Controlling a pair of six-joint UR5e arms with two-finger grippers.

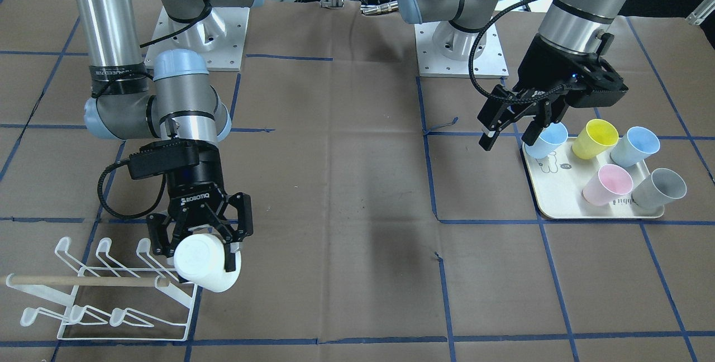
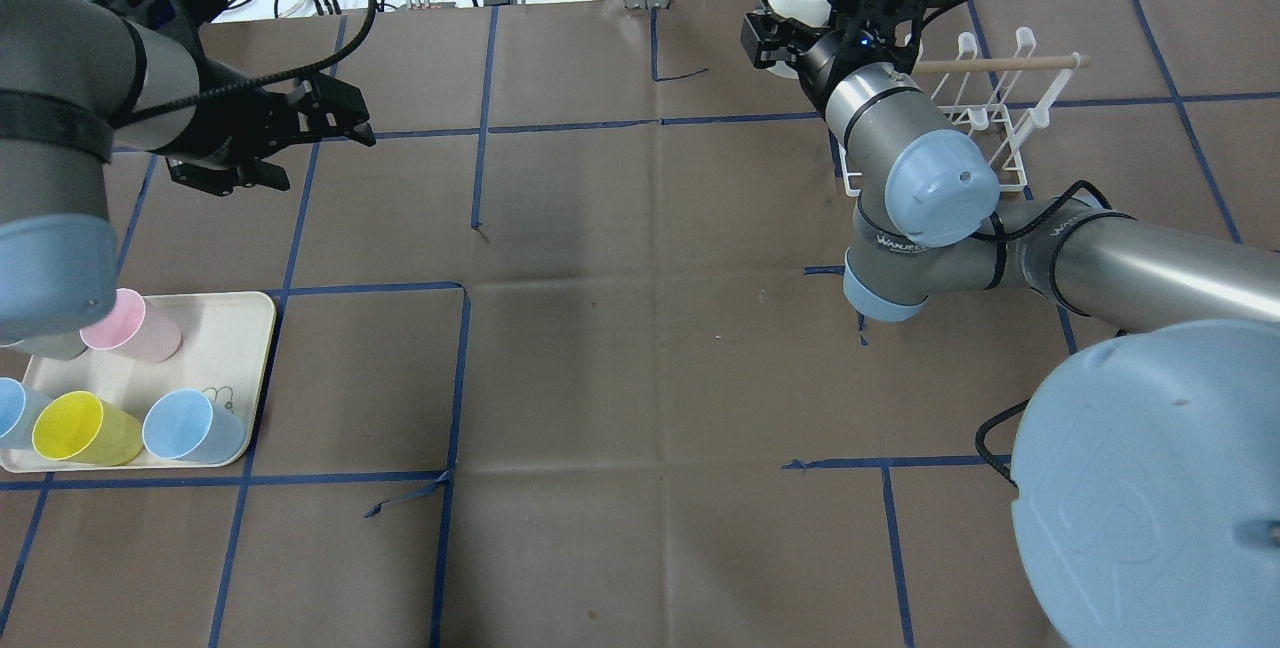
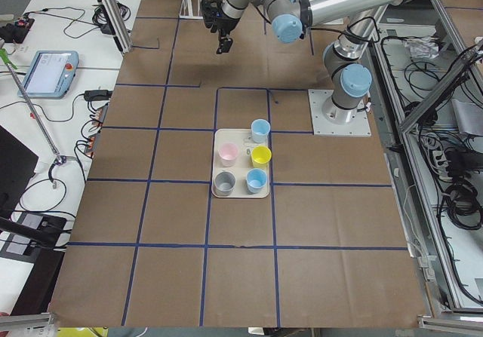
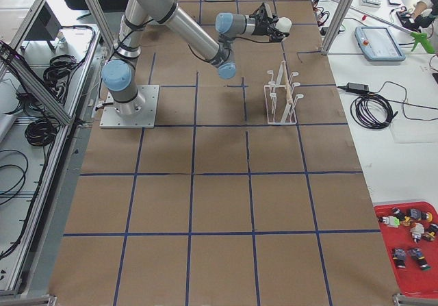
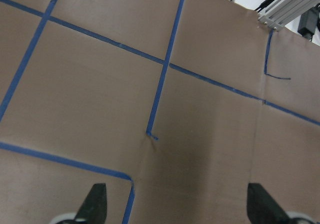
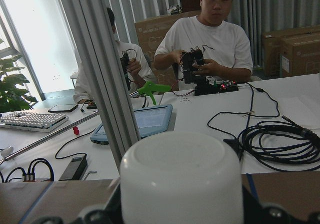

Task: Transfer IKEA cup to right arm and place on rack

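A white IKEA cup (image 1: 205,264) is upside down in my right gripper (image 1: 195,253), which is shut on it. The right arm (image 2: 1150,263) holds it just off the end of the white wire rack (image 1: 111,289), close to the tip of the wooden dowel (image 1: 84,281); whether cup and rack touch I cannot tell. From the right wrist the cup (image 6: 180,179) fills the lower middle. My left gripper (image 1: 507,138) hangs open and empty beside the cream tray (image 1: 558,211). In the left wrist view its fingertips (image 5: 95,206) frame bare brown paper.
The tray (image 2: 250,328) carries pink (image 1: 608,184), grey (image 1: 660,189), yellow (image 1: 595,138) and two pale blue cups (image 1: 634,147). Two people (image 6: 210,43) sit at a desk beyond the table's far edge, with cables and a teach pendant (image 4: 378,44). An aluminium post (image 6: 105,83) stands there.
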